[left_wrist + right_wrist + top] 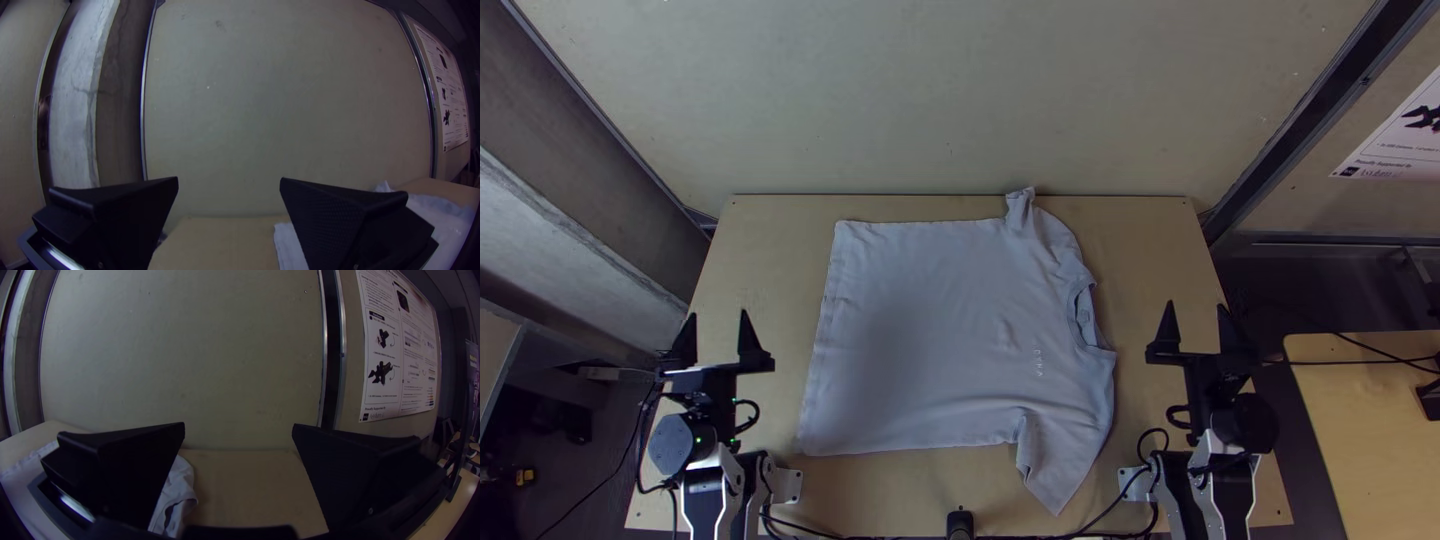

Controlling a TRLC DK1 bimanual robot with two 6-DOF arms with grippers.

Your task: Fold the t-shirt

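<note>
The t-shirt (930, 330) was laid out across the middle of the desk (1140, 240), spread and unfolded, with its hem (817, 350) turned toward the left arm's side and its collar (1083, 315) toward the right arm's. By this placing, it was judged, one end of the garment was offered to each arm, so that a long side could be lifted at two points at once. The far sleeve (1021, 210) was rucked up at the desk's far edge, while the near sleeve (1058, 475) was pointed toward the near edge, with creases gathered where it was joined to the body. The left claw (718, 314) was held beside the hem and the right claw (1196, 305) beyond the collar; both were spread wide, with nothing pinched. They were probably kept outside the cloth so that it would be left undisturbed until a grasp was chosen. The folding was judged not to have been begun. For a first fold, both claws would need to be lowered to matching points along one side, or a sleeve tucked inward first. If the thin, soft fabric were gripped unevenly, the body could be dragged askew, and the rucked sleeve could be trapped as a lump.
</note>
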